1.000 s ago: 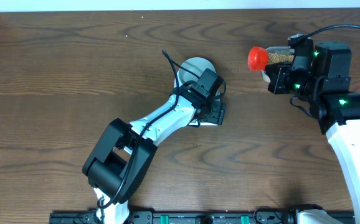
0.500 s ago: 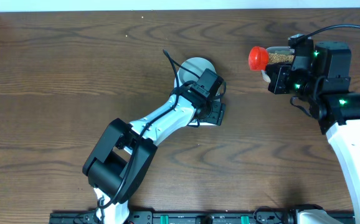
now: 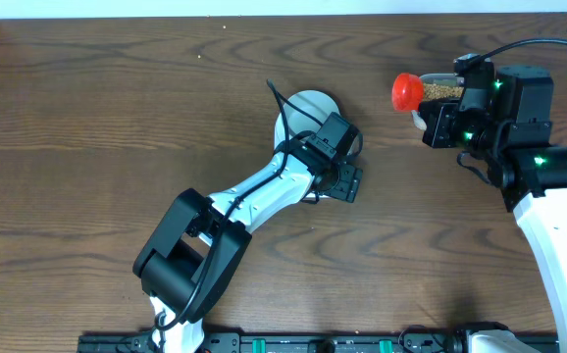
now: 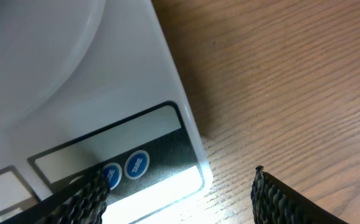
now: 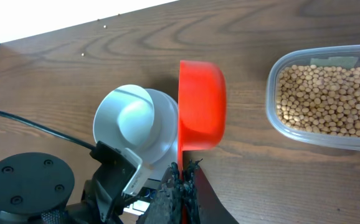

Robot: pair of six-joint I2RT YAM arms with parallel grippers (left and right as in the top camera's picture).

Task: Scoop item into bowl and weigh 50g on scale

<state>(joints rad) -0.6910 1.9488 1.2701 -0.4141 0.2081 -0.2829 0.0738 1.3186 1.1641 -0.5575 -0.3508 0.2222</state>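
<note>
looks like the scale-setting step, before any scooping. finds the left end effector [image 4: 179, 198] spread apart, clamped on nothing, low over the front edge of the scale [image 4: 139, 93], at about 5 o'clock from the bowl [image 5: 132, 124] as seen from overhead, one finger close by the two blue buttons [image 4: 136, 165]. shows the bowl sitting on the scale, seemingly with nothing in it. has the right end effector [image 5: 181, 180] squeezed together on the handle of the red scoop [image 5: 200, 106], above the table [image 5: 261, 180] at 3 o'clock from the bowl. places the beans [image 5: 329, 99] in the clear tub [image 5: 272, 87], at 3 o'clock again from the scoop. probably calls next for a button press to zero the scale, then a dip of the scoop into the tub. cannot read the white marks on the buttons; no digits made out on the grey display [image 4: 114, 138]; no brand seen.
</note>
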